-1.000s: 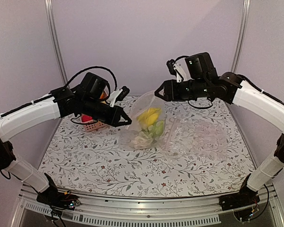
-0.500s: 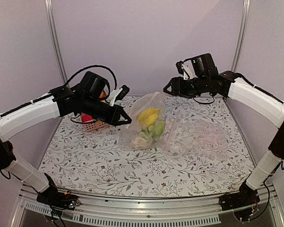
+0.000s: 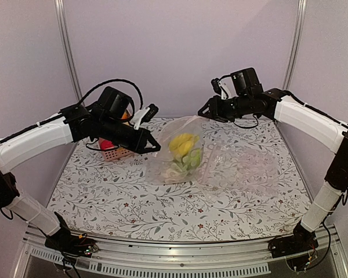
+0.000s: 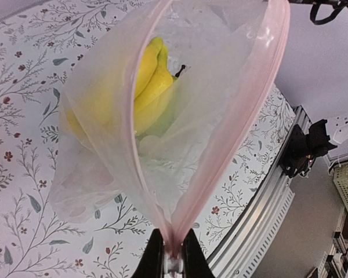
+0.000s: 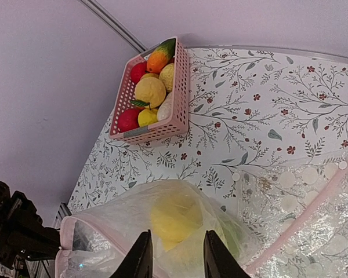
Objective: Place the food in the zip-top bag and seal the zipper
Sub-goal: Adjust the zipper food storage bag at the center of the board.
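The zip-top bag [image 3: 182, 159] stands on the table with its mouth open. My left gripper [image 3: 155, 147] [image 4: 173, 234] is shut on one end of the pink zipper [image 4: 243, 116], whose two strips spread apart from the jaws. Food lies inside: a yellow banana [image 4: 153, 81] [image 3: 182, 142], plus green and whitish pieces. My right gripper [image 3: 204, 111] [image 5: 178, 233] hangs above and behind the bag [image 5: 122, 226], jaws apart, with nothing between them. More food [image 5: 151, 90] fills the basket.
The pink slatted basket [image 5: 180, 87] [image 3: 117, 154] stands at the back left, partly behind my left arm. A larger crinkled clear bag [image 3: 249, 165] [image 5: 313, 231] lies flat to the right of the zip-top bag. The table's metal front rail [image 4: 272, 208] runs below the bag.
My right gripper has drawn back from the bag's upper edge toward the rear right, and its jaws widened and then narrowed. My left gripper has kept its hold, and the bag stays in place.
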Robot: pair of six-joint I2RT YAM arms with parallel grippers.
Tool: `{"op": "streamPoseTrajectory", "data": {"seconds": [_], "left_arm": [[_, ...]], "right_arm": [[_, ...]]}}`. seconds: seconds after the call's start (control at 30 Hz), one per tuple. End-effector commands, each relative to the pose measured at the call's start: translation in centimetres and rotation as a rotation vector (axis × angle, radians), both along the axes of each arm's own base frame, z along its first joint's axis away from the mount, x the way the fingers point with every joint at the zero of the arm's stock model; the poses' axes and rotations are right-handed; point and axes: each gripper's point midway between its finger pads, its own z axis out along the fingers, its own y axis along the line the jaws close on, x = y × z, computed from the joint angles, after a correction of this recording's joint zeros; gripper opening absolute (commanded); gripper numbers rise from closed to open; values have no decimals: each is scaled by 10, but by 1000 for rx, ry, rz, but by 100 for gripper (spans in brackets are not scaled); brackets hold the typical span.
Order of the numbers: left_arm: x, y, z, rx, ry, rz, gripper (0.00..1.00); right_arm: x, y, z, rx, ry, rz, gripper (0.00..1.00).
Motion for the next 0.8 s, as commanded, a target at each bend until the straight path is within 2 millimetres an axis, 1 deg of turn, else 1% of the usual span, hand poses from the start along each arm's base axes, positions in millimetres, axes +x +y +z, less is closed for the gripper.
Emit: {"op": "streamPoseTrajectory", "data": {"seconds": [0.0,0.07,0.13,0.2,0.23,0.3,0.43,0.5,0.57,0.6,0.67,0.73,0.77], "left_arm": [[-2,1,13,3,-43,-5,0],[-1,2,14,7,-47,-3,0],[-1,2,16,12,-56,-5,0],[0,2,22,11,-71,-12,0],[1,0,28,8,-86,-25,0],[2,-3,46,3,-116,-56,0],[2,-16,96,-32,-192,-147,0],[-2,-20,122,-77,-231,-189,0],[-7,-22,142,-121,-259,-218,0],[-8,-21,146,-137,-263,-225,0],[-10,-18,146,-150,-252,-237,0],[-11,-14,128,-125,-221,-241,0],[-13,-13,116,-108,-200,-249,0]], "right_arm": [[-7,7,1,50,27,35,29],[-10,6,2,61,33,40,24],[-14,7,6,78,33,52,16],[-17,7,12,99,32,58,8],[-19,7,18,110,23,62,4],[-20,7,31,127,1,62,0],[-23,4,72,162,-84,75,0],[-24,1,92,172,-130,73,0],[-28,-5,111,179,-179,64,0],[-29,-8,116,177,-198,58,0],[-33,-16,126,166,-238,38,0],[-34,-24,122,137,-246,15,0],[-34,-26,115,120,-239,6,5]]}}
